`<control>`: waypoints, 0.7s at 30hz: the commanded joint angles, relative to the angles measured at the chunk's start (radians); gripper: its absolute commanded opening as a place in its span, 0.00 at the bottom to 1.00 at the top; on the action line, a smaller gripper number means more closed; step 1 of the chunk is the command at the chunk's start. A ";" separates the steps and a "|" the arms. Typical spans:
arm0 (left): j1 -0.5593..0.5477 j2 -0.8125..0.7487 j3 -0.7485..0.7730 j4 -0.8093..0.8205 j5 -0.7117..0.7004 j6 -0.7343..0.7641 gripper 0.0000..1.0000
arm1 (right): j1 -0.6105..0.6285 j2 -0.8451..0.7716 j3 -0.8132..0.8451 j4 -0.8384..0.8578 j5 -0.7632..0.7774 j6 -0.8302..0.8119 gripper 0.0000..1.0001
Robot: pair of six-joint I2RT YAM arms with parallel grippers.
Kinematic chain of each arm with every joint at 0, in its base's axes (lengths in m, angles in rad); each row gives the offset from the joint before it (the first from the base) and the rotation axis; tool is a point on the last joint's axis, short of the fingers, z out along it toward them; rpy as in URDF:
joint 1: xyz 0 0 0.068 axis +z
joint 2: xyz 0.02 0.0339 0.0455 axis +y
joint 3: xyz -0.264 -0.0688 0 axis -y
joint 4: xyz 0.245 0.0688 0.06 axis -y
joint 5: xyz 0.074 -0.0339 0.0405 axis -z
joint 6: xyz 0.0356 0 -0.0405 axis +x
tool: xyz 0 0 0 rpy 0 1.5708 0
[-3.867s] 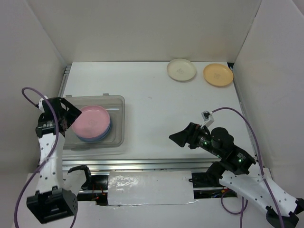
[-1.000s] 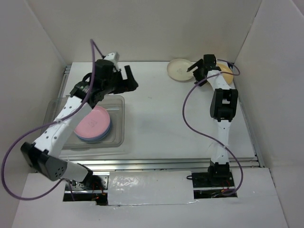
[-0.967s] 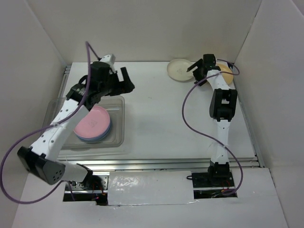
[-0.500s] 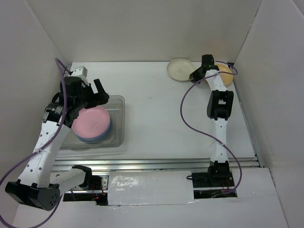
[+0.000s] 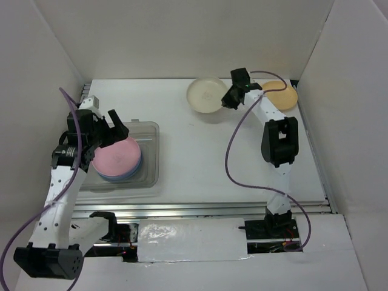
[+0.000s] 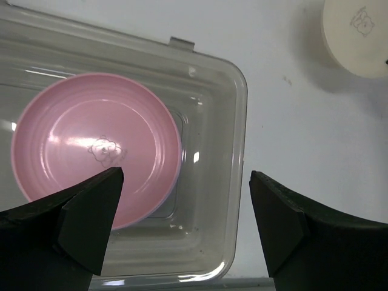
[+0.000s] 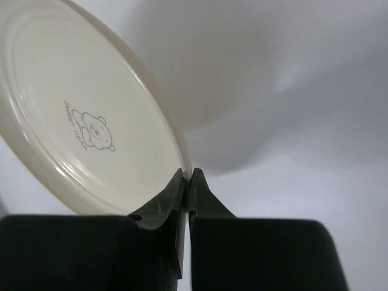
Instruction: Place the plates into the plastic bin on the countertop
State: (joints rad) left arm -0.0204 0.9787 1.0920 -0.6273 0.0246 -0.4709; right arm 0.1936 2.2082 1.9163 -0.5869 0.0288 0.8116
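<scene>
My right gripper (image 5: pixel 229 99) (image 7: pixel 188 174) is shut on the rim of the cream plate (image 5: pixel 206 94) (image 7: pixel 85 121), holding it lifted and tilted over the far middle of the countertop (image 5: pixel 206 157). An orange plate (image 5: pixel 280 94) lies at the far right. The clear plastic bin (image 5: pixel 151 159) (image 6: pixel 233 182) sits at the left with a pink plate (image 5: pixel 118 154) (image 6: pixel 91 142) on top of a blue one (image 5: pixel 138 167). My left gripper (image 5: pixel 115 124) (image 6: pixel 185 200) hangs open above the bin, nothing between its fingers. The cream plate (image 6: pixel 357 36) also shows in the left wrist view's top right corner.
White panels wall the countertop on the left, back and right. A metal rail (image 5: pixel 200 209) runs along the near edge. Purple cables trail from both arms.
My right gripper closed on the cream plate's rim and lifted it leftward, off its spot by the orange plate. My left arm swung back from near the bin's far right corner to above the bin.
</scene>
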 commanded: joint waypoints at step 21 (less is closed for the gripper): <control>0.099 -0.517 -0.169 0.061 -0.388 -0.120 0.99 | 0.698 0.074 0.345 -0.039 -0.115 -0.032 0.00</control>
State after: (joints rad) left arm 0.0528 0.4408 0.9279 -0.6193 -0.3931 -0.5877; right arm 0.8692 2.2898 2.1746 -0.6518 -0.0666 0.7395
